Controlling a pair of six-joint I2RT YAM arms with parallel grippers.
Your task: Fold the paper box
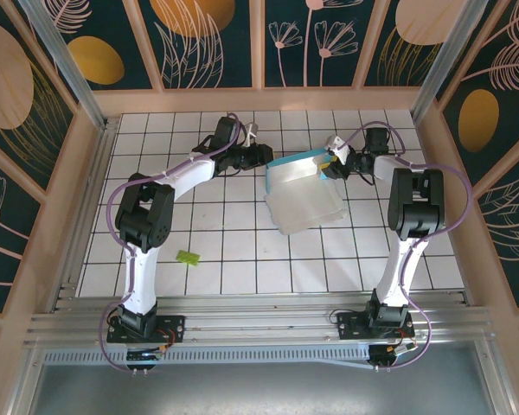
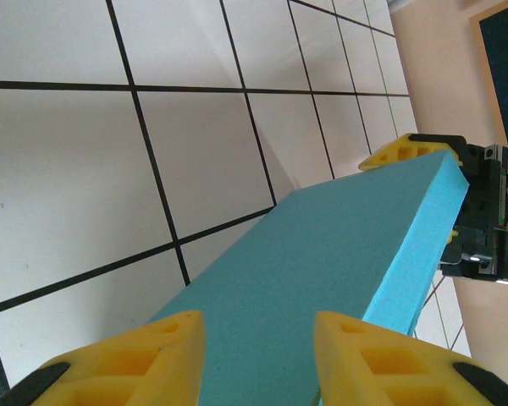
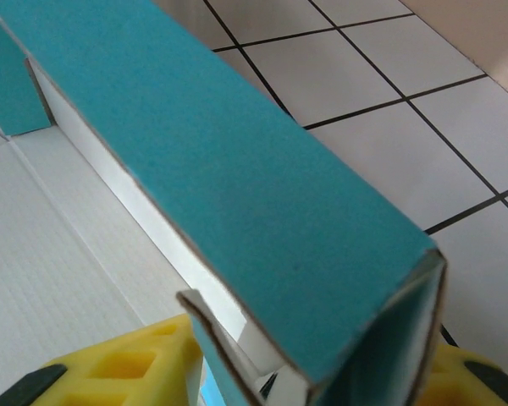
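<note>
paper box (image 1: 303,201) near surface (image 1: 242,259) far edge (white inside up) | left end effector (image 1: 266,159) clamps raised turquoise wall | right end effector (image 1: 333,164) pinches opposite end

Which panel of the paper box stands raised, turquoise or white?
The turquoise far panel, folded up along the back edge; the white panel lies flat nearer the bases.

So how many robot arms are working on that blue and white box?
2. The left arm rises from the near edge and reaches the left end of the paper box; the right arm reaches its right end. None seems hidden.
</note>
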